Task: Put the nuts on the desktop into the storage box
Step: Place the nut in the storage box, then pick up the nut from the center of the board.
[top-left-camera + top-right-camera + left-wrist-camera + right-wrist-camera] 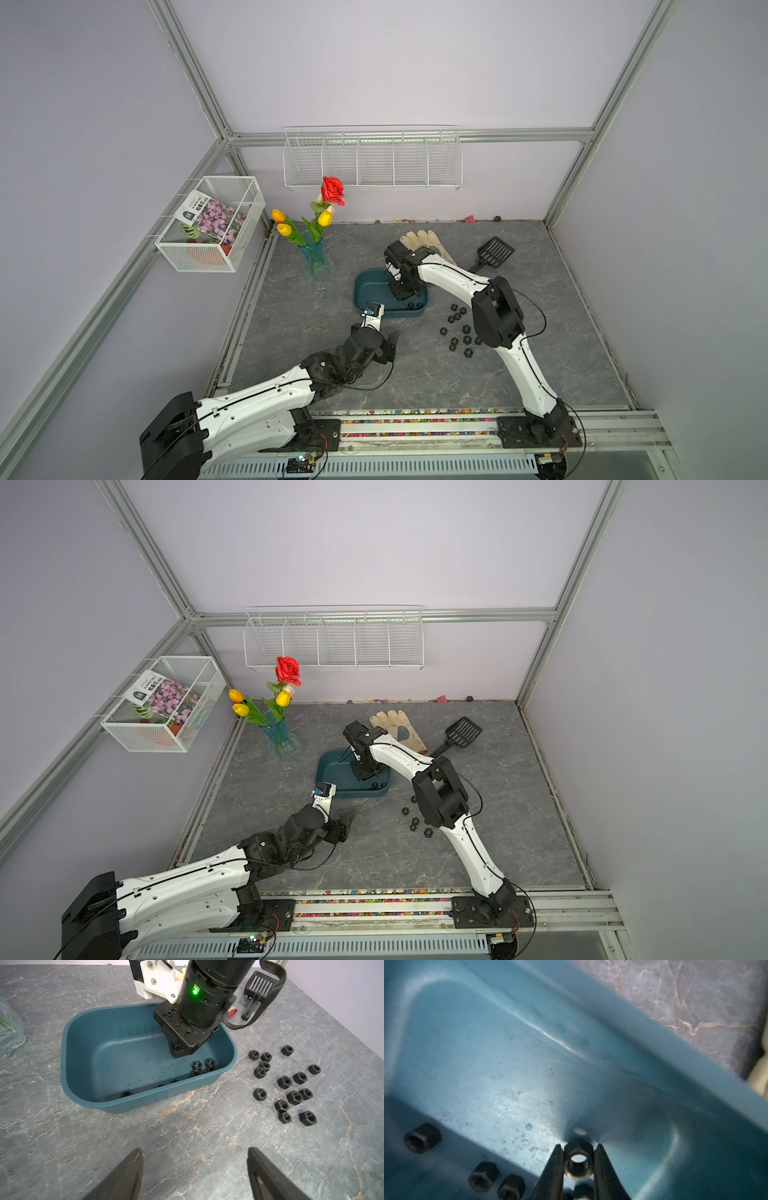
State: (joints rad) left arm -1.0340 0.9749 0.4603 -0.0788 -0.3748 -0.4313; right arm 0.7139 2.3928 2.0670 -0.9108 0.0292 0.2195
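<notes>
R gripper pinches nut in storage box; L gripper fingers spread over desktop; loose nuts at box's 4 o'clock.

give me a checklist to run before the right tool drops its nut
1. Grip on the held nut: ok, the right tool has its jaws shut on the nut's flats.
2. Right tool within the storage box walls: ok, seen in the left wrist view.
3. Box floor under the held nut bare: cannot tell, the nut hides it; loose nuts lie close by.
4. Clearance of the left tool from the box: ok, open, over bare desktop.
5. Desktop cleared: not ok, a cluster of nuts lies beside the box.
</notes>
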